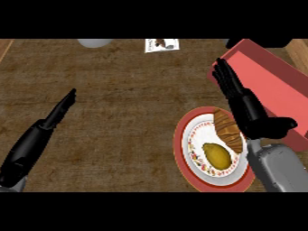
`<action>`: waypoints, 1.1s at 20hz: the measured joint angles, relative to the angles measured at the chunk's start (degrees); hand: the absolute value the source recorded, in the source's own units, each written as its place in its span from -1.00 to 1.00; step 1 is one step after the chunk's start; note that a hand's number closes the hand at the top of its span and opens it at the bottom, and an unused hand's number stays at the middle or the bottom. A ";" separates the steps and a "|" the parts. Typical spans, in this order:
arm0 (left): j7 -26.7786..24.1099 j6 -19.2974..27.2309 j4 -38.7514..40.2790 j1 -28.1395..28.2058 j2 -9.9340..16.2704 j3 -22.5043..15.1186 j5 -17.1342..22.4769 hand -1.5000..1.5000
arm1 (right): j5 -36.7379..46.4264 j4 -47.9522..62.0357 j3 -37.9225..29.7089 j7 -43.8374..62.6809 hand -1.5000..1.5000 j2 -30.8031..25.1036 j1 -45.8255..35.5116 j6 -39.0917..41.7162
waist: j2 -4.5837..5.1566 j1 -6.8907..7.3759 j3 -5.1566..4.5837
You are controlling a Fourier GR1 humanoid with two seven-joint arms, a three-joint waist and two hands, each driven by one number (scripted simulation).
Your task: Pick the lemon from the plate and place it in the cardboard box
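- Looking down from the head view, the right robot hand [240, 97] hangs with straight, pressed-together fingers, holding nothing, above the far edge of the plate [185, 135].
- The lemon [217, 154] lies on that plate, just near-side and left of this robot hand's palm, beside a croissant [227, 127] that sits partly under the wrist.
- The box [286, 97], red-pink here rather than cardboard brown, stands just to the right of the fingers, its open side up.
- The left robot hand [59, 110] rests well apart to the left over the tabletop [129, 90], fingers straight and together.
- Judged step: the approach, with no grasp begun.
- Next, the right robot hand must draw back toward the lemon, lower, and curl round it without catching the croissant.
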 measured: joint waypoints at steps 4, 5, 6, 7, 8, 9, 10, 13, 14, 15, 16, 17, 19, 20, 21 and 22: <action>0.54 -0.65 1.46 -2.89 -1.06 1.66 0.37 0.00 | -5.11 -4.01 -4.93 -0.54 -1.00 -6.62 -1.90 8.98 | 0.20 0.89 0.38; 0.56 -0.41 1.67 -3.37 -1.21 2.08 0.35 0.00 | -7.09 -5.08 -6.53 -0.82 -1.00 -8.69 -3.11 11.92 | 0.18 0.94 0.44; 0.57 -0.09 1.87 -3.81 -1.25 2.77 0.46 0.00 | -9.18 -5.91 -8.16 -1.35 -1.00 -10.94 -4.21 15.23 | 0.16 0.97 0.48; 0.71 -0.10 1.94 -4.03 -1.41 2.97 0.74 0.00 | -7.13 -5.99 -8.33 -1.99 -1.00 -14.52 -4.91 17.61 | 0.21 1.02 0.46; 0.89 -0.21 2.26 -4.38 -1.72 3.14 1.12 0.00 | -6.02 -5.27 -9.06 -3.44 -1.00 -17.53 -5.06 20.24 | 0.35 1.11 0.49; 0.98 -0.59 2.67 -4.58 -1.83 3.55 1.69 0.00 | -5.16 -4.30 -9.70 -5.83 -1.00 -19.68 -4.50 22.88 | 0.43 1.30 0.52; 1.34 -1.03 3.36 -5.48 -1.96 3.87 2.05 0.00 | -4.35 -2.61 -10.34 -8.91 -1.00 -21.41 -3.91 25.61 | 0.55 1.44 0.56; 1.10 -1.76 5.56 -7.29 -2.80 4.25 2.18 0.00 | 0.29 1.96 -11.39 -19.57 -1.00 -24.87 -3.32 31.28 | 0.81 2.02 0.66; 1.38 -1.82 5.58 -7.59 -3.08 4.04 2.03 0.00 | 2.64 2.89 -11.35 -23.42 -1.00 -25.71 -3.07 32.18 | 0.83 2.25 0.69; 1.34 -2.10 5.87 -7.88 -3.21 4.22 2.24 0.00 | 5.17 3.27 -11.17 -26.99 -1.00 -26.56 -2.74 32.53 | 0.84 2.36 0.71; 1.66 -2.12 6.48 -8.73 -3.84 3.96 2.14 0.00 | 7.81 3.84 -10.76 -29.63 -1.00 -27.35 -2.82 31.99 | 0.90 2.42 0.72; 1.87 -2.15 6.25 -8.75 -3.96 3.93 2.09 0.00 | 10.16 4.37 -10.45 -31.85 -1.00 -28.27 -2.95 31.25 | 0.88 2.69 0.73; 1.32 -2.20 7.11 -8.68 -4.47 3.91 1.71 0.00 | 14.86 3.68 -9.06 -35.60 -1.00 -29.20 -2.43 28.62 | 0.78 2.71 0.70; 1.10 -2.22 7.39 -8.40 -4.71 3.95 1.58 0.00 | 16.78 3.20 -8.53 -37.12 -1.00 -30.11 -1.58 27.67 | 0.69 2.62 0.68; 0.79 -2.23 7.51 -8.19 -4.93 3.92 1.31 0.00 | 18.35 2.89 -7.92 -37.52 -1.00 -31.02 -1.87 27.26 | 0.63 2.68 0.67; 0.38 -2.37 7.82 -8.19 -5.00 4.15 1.27 0.00 | 20.28 2.25 -7.10 -37.59 -1.00 -32.17 -2.09 26.81 | 0.58 2.70 0.64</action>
